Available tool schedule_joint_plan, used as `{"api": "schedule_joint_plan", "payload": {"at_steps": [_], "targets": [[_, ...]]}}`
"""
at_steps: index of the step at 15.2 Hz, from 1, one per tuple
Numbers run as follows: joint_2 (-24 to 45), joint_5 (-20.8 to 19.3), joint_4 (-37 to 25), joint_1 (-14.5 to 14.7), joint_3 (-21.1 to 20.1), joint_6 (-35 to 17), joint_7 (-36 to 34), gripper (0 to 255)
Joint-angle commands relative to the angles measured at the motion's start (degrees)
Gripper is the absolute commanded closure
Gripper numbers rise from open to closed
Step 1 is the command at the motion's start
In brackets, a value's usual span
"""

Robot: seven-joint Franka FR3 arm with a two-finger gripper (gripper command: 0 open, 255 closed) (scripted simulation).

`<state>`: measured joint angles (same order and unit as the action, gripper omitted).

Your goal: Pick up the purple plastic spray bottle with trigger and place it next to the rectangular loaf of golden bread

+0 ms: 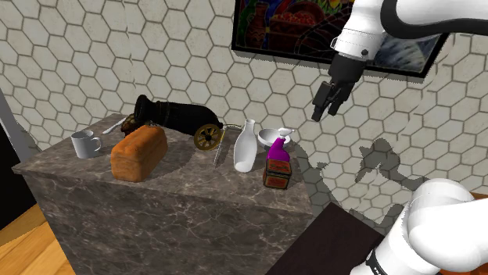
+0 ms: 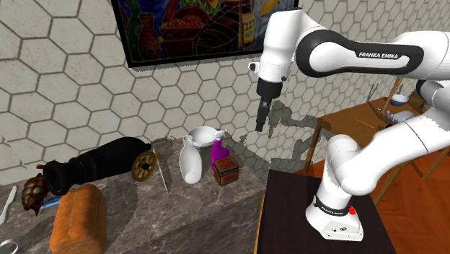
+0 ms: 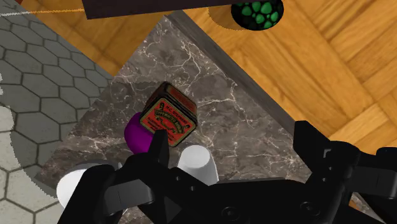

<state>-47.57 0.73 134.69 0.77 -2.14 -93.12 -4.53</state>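
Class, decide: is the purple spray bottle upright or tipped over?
Upright: the spray bottle stands vertically on the counter, its white trigger head on top.

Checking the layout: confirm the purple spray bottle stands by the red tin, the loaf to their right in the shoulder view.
Wrong side: the shoulder view shows the loaf to their left; the purple spray bottle does stand by the red tin.

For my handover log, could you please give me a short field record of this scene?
gripper: open, empty, raised above the counter
spray bottle: purple, upright, beside a red tin
bread: on the counter toward the shoulder view's left, apart from the bottle
between them: white vase, toy cannon
status: bottle not yet picked up
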Motion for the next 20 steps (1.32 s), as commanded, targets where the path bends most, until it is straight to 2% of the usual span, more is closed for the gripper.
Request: {"api": "schedule_joint_plan", "payload": {"at_steps": [1,8,14,17,20], "targets": [[0.0,0.0,0.0,0.0,0.0,0.0,0.0,0],[-4.0,-3.8,13.6,1.2,11.3,-15.6,16.9,0],[-0.1,-6.2,19.7,3.1,23.4,-30.1,32.9,0],[4.5,-6.1,20.5,5.8,30.6,-37.3,41.7,0],[10.1,-4.3,19.7,10.7,38.8,-44.1,51.5,0]]}}
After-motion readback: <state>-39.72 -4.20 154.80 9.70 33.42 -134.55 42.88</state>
